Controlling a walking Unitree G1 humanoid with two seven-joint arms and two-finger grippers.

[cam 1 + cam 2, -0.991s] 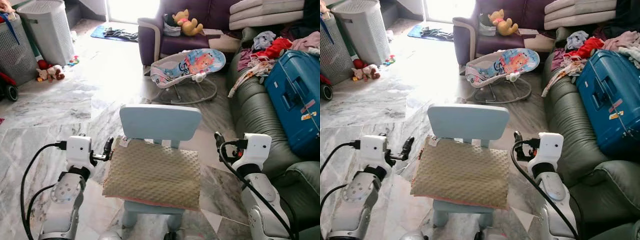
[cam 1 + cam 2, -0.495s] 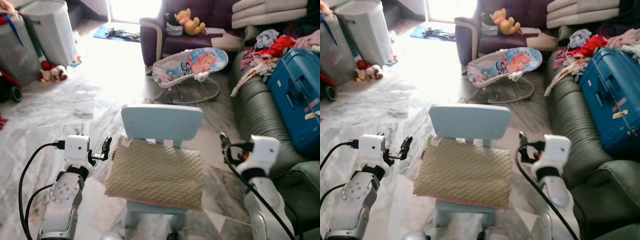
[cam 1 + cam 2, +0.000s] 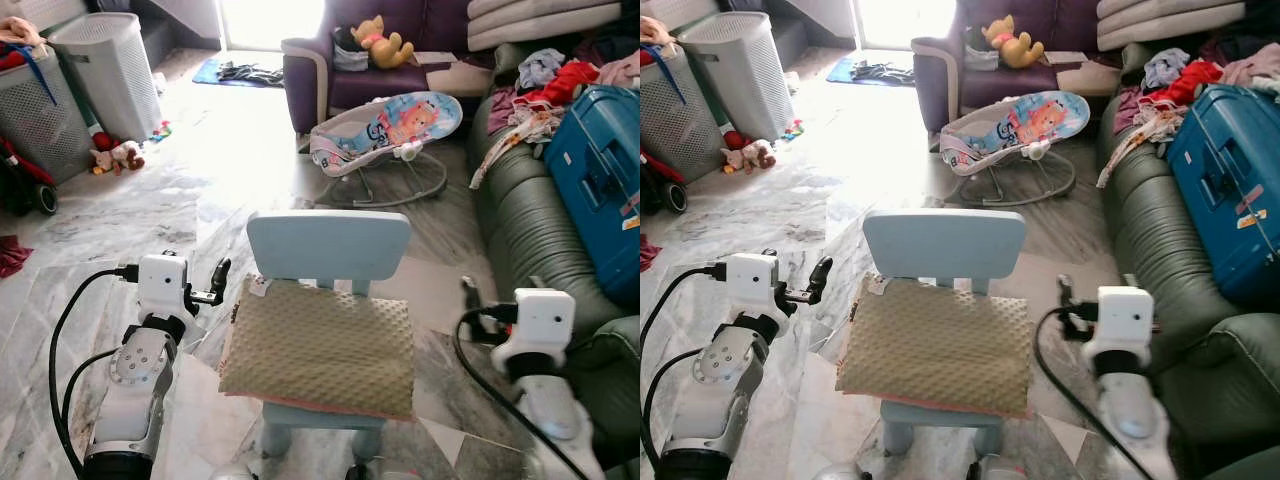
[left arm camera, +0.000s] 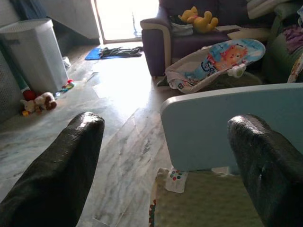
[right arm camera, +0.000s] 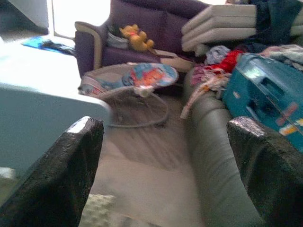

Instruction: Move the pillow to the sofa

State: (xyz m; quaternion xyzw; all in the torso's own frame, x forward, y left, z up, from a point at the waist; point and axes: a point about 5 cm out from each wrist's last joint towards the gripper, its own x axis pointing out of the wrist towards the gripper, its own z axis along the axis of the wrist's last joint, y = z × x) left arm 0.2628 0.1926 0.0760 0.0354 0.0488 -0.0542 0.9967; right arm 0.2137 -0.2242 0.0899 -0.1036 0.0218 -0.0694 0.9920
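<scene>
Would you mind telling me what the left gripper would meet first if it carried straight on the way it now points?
Probably the light blue chair's backrest, just above the pillow: the left gripper is open and aimed at its near edge, though depth is hard to judge.

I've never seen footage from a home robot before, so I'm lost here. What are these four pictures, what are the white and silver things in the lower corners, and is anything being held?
Those are the arms of a humanoid robot. The two wide pictures come from its head camera, looking down. Its left gripper and right gripper each have two long black fingers. The two close pictures come from wrist cameras, each looking out between its own gripper's fingers, which stand apart, so both grippers are open and hold nothing. Between the arms stands a small pale blue chair. On its seat lies a beige bumpy-textured pillow. To the robot's right is a dark green leather sofa carrying a blue suitcase. The pillow has not been picked up.
</scene>
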